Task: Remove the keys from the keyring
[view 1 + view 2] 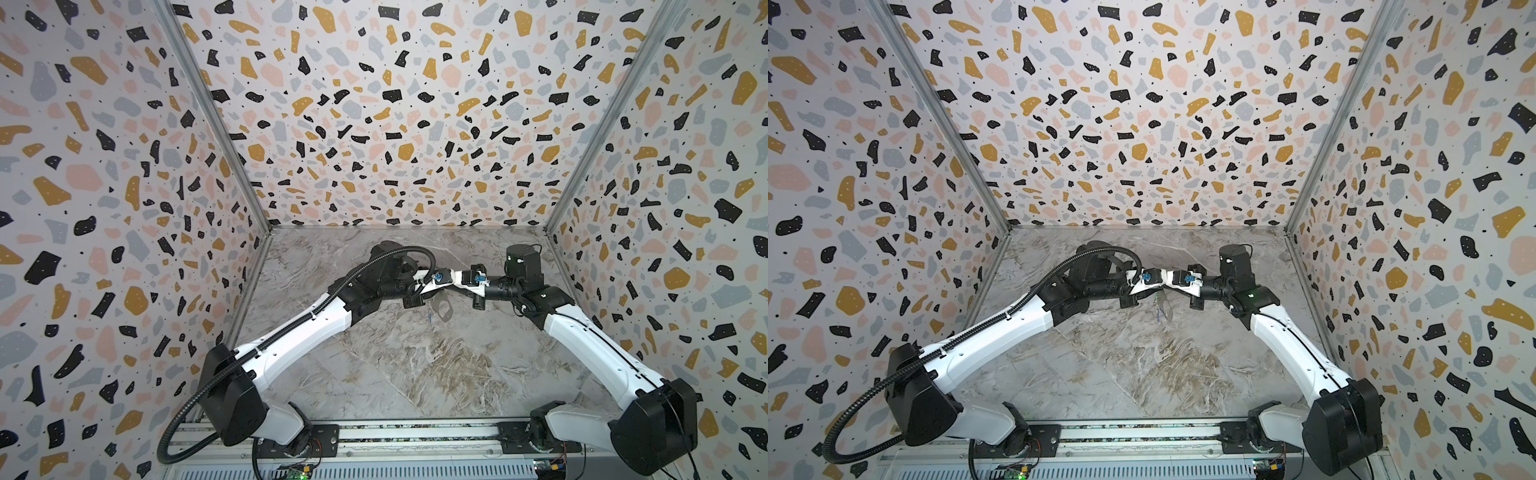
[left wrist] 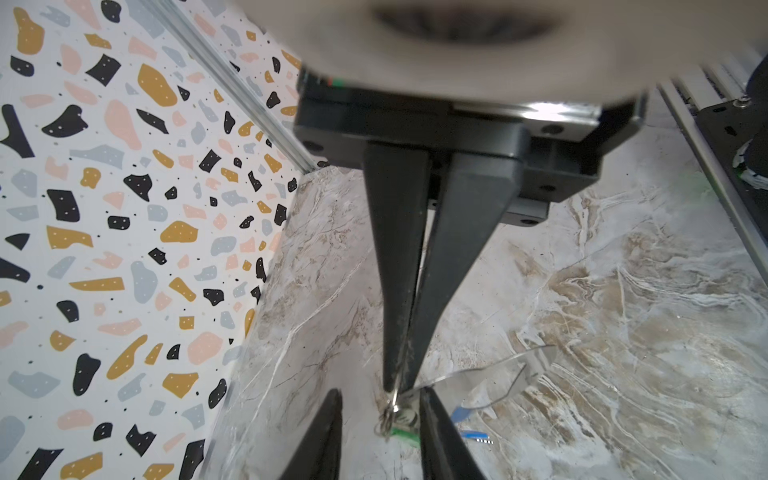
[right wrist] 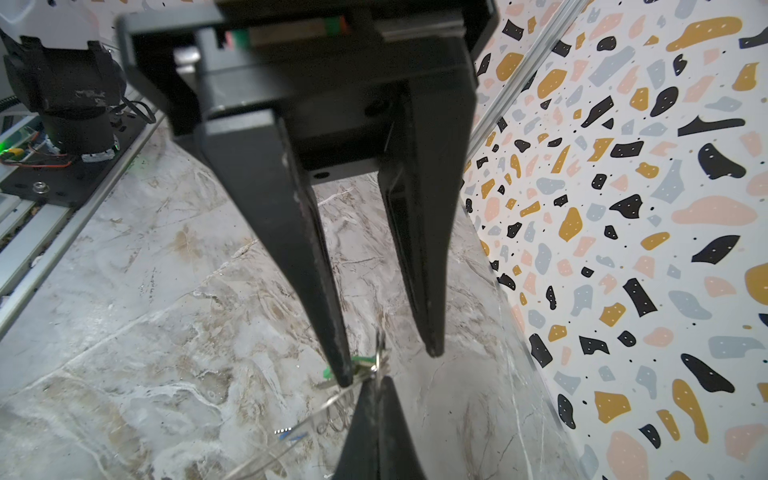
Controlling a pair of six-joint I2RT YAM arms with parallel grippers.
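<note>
Marble tabletop; blue-tagged key seemingly on it.

You'll find both end effectors tip-to-tip over worktop ctr-rear: L end effector from L, R end effector from R. Keyring just in front; one key on its L, second key at L tips.

Left gripper and right gripper block the middle, keyring dangling below; the table in front lies free
</note>
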